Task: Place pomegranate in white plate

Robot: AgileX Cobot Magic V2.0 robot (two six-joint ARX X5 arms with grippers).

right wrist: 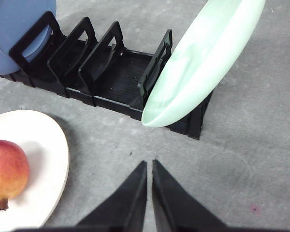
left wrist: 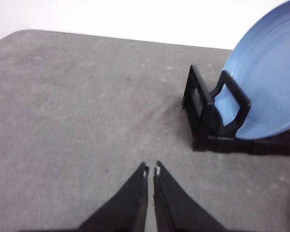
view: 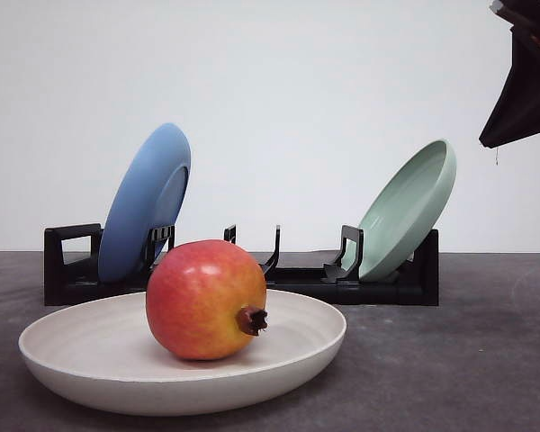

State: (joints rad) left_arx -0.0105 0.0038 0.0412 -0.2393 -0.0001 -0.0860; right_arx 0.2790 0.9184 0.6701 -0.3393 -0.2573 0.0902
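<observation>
Pomegranate (view: 204,300) sat in the white plate (view: 81,346) at near left, on its side, crown toward the right. Left gripper (left wrist: 151,172) and right gripper (right wrist: 149,166) both had fingers together, holding nothing, over bare table (view: 450,360). Risk: round fruit could roll if plate got bumped by an arm.

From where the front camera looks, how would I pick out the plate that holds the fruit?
Find the black dish rack across the grey table. In front of it lies the white plate, flat, with the pomegranate in it. The blue plate and the pale green plate stand tilted in the rack instead.
</observation>
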